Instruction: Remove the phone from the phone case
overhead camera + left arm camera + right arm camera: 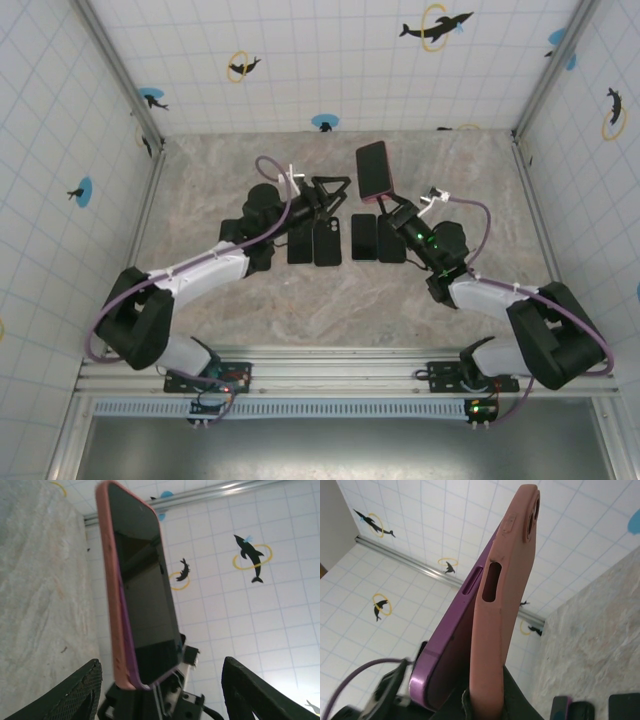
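Holding the pink phone case (pixel 373 170) by its lower end, the right gripper (pixel 386 206) has its jaws pinching it; the case stands raised over the counter (pixel 250 290), in the upper centre of the top view; the purple phone (pixel 451 630) is inside the case, but in the right wrist view its lower edge stands a little apart from the pink wall; the left gripper (pixel 336 187) is just left of the case, jaws spread wide, not touching it; several dark flat phone-shaped things (pixel 327 242) lie in a row on the counter below them.
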Controlling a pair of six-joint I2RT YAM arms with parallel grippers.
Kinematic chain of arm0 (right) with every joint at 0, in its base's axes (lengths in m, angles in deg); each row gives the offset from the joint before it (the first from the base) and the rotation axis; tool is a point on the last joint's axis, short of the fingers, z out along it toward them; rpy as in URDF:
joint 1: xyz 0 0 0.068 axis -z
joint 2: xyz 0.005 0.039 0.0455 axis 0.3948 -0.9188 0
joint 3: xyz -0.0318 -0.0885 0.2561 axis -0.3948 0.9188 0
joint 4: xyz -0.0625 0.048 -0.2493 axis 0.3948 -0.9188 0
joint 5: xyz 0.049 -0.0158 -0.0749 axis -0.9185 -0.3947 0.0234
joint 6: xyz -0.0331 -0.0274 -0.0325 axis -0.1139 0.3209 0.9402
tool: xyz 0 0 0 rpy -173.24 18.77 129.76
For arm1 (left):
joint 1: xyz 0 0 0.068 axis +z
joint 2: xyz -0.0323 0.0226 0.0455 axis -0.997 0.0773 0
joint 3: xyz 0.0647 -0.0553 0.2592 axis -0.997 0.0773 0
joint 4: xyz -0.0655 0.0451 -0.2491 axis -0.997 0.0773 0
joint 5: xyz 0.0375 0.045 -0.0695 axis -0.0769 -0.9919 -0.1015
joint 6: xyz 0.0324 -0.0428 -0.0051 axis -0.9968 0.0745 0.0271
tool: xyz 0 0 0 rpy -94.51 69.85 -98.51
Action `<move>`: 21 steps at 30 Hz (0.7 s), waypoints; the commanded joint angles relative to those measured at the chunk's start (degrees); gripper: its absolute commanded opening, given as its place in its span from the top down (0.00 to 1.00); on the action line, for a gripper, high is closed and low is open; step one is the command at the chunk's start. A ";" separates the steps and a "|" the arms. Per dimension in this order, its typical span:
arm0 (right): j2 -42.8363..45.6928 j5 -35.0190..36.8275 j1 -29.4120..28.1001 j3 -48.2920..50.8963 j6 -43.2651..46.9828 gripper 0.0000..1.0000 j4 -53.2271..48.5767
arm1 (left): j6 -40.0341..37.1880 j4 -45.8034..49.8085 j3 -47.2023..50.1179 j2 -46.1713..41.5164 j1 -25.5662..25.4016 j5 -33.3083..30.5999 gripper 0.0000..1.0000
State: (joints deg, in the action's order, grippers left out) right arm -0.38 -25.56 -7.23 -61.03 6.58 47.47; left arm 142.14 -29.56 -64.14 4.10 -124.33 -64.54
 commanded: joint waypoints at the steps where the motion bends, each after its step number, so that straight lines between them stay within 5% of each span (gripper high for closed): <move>1: 0.23 5.54 -1.06 -1.76 4.64 1.00 4.57 | 1.32 -3.49 1.10 -1.18 -2.58 -4.66 0.35; 21: -1.56 10.74 -4.49 -3.17 8.59 1.00 7.00 | 13.50 -22.57 1.06 8.70 -6.95 -6.20 0.45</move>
State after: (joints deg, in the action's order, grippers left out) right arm -2.07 -16.27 -11.25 -61.31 14.05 47.60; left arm 154.07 -47.64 -62.24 11.79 -130.95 -69.81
